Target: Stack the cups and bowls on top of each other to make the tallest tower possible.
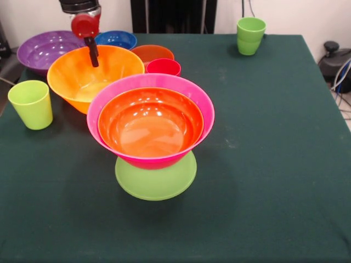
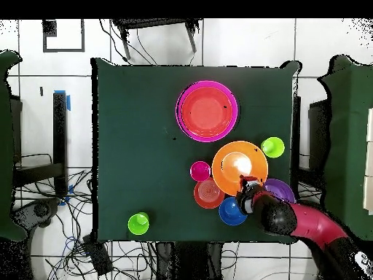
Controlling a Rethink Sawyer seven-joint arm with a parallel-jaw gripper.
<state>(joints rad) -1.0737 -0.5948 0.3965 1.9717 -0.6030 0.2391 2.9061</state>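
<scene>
Nearest you, the tower (image 1: 151, 142) stands mid-counter: a lime bowl (image 1: 156, 183) rim-down at the bottom, the big pink bowl (image 1: 186, 93) balanced on its upturned base, an orange bowl (image 1: 151, 123) nested inside the pink. That narrow footing looks tippy to me, so treat anything you add as a gentle drop, straight down, no sideways shove.

Off to the side, a green cup (image 1: 30, 104) stands upright and alone on the green counter (image 1: 263, 164); light, thin-walled plastic, probably best pinched across the rim with one finger inside.

Behind the tower, the yellow bowl (image 1: 118, 63) sits just beside a red cup (image 1: 163, 67), with a dark orange bowl (image 1: 152, 52) just past that. All of this is glossy plastic: stiff, light, likely slippery, so take a rim, not the curved flank.

The hand (image 1: 94, 55) hangs over the yellow bowl's far rim, dipping into it; I can't tell whether it's open or closed from either view.

Further back, the purple bowl (image 1: 41, 49) and the blue bowl (image 1: 115, 38) touch the cluster. Far corner: another green cup (image 1: 250, 35), well apart from everything
</scene>
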